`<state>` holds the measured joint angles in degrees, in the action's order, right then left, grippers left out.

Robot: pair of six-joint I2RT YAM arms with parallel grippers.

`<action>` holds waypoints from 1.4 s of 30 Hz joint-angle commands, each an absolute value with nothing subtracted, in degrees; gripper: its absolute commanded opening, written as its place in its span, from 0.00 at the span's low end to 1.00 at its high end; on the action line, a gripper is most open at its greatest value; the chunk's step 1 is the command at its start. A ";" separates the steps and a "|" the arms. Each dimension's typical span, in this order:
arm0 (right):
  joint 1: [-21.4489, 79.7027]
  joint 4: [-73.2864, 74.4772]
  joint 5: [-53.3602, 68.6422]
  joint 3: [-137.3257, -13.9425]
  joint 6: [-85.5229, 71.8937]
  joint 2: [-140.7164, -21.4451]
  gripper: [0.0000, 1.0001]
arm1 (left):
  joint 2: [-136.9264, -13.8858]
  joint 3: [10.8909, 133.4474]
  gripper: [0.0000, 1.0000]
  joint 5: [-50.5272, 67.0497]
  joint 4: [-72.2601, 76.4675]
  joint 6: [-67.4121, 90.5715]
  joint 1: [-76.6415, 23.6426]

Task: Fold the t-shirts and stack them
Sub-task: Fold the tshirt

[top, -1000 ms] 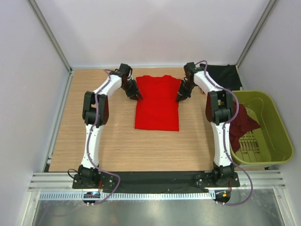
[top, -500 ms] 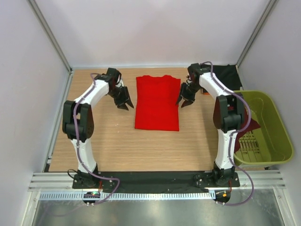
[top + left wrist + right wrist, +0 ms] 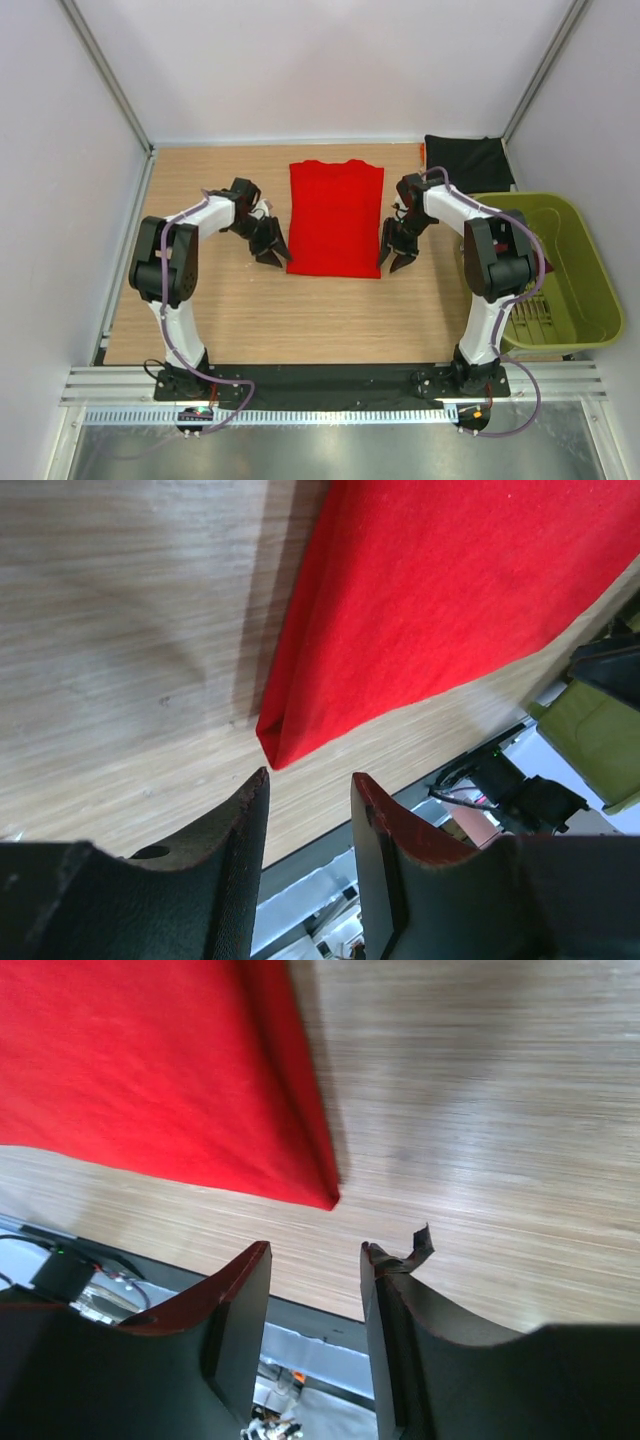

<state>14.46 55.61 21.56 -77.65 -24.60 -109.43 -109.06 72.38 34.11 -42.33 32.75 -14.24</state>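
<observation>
A bright red t-shirt (image 3: 335, 218) lies folded into a long rectangle in the middle of the wooden table, neck at the far end. My left gripper (image 3: 271, 252) is open and empty beside its near left corner (image 3: 275, 745). My right gripper (image 3: 395, 256) is open and empty beside its near right corner (image 3: 325, 1195). A black t-shirt (image 3: 468, 161) lies folded at the far right of the table. A dark maroon t-shirt (image 3: 524, 262) lies inside the basket at its left side, partly hidden by the right arm.
An olive-green plastic basket (image 3: 590, 290) stands off the table's right edge. White walls enclose the table on three sides. A black strip and metal rail (image 3: 330, 400) run along the near edge by the arm bases.
Both grippers have moved from the shirt's far sides toward me along its edges, ending at the near corners. The red shirt has not moved.
</observation>
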 commanded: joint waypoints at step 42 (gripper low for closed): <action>14.50 41.57 22.77 -65.21 -24.96 -108.37 0.02 | -114.26 67.68 0.00 33.84 -35.86 34.45 -14.68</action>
